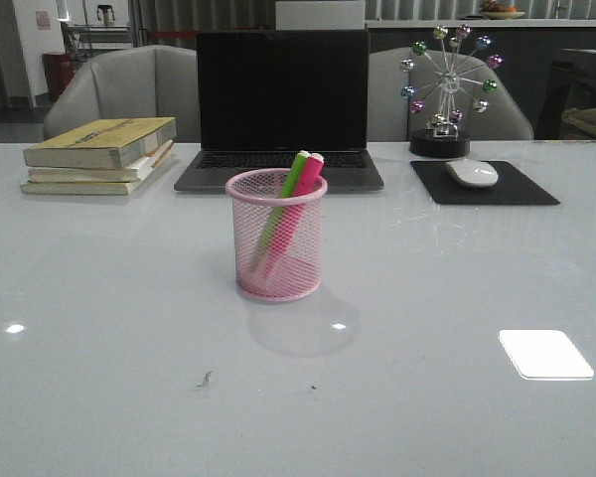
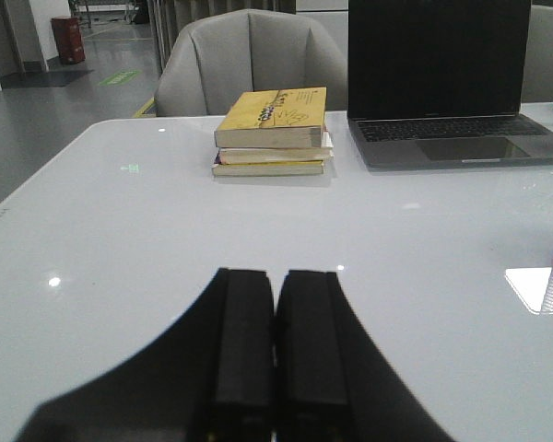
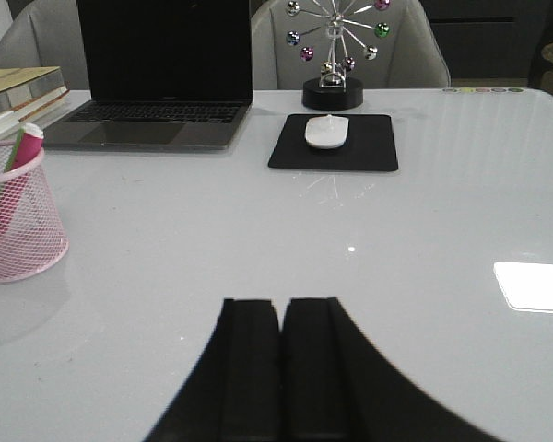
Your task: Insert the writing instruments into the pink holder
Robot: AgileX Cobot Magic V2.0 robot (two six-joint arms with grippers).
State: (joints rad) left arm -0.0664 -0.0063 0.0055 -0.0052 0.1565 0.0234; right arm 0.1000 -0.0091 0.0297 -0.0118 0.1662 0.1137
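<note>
Front view: round pink wire-mesh pen holder is standing upright on the glossy white table, near the middle, just in front of the open dark-screened laptop. Lime green highlighter marker and bright pink highlighter marker are both sitting inside the holder, leaning together toward its right rim, whitish cap ends poking above the rim. Stack of three yellow-covered books is lying at the far left. White computer mouse is resting on a black mouse pad at the far right, with a metal ferris-wheel desk ornament with coloured balls standing behind it. No arm is showing in this view.

Left wrist view: left gripper is hovering over bare table, its black fingers pressed together with nothing between them. Books and laptop are lying well beyond it; a sliver of the pink holder is showing at the frame edge.

Right wrist view: right gripper is likewise clenched and holding nothing, above bare table. Holder with both markers is standing well apart from it; mouse, pad and ornament are sitting farther off.
</note>
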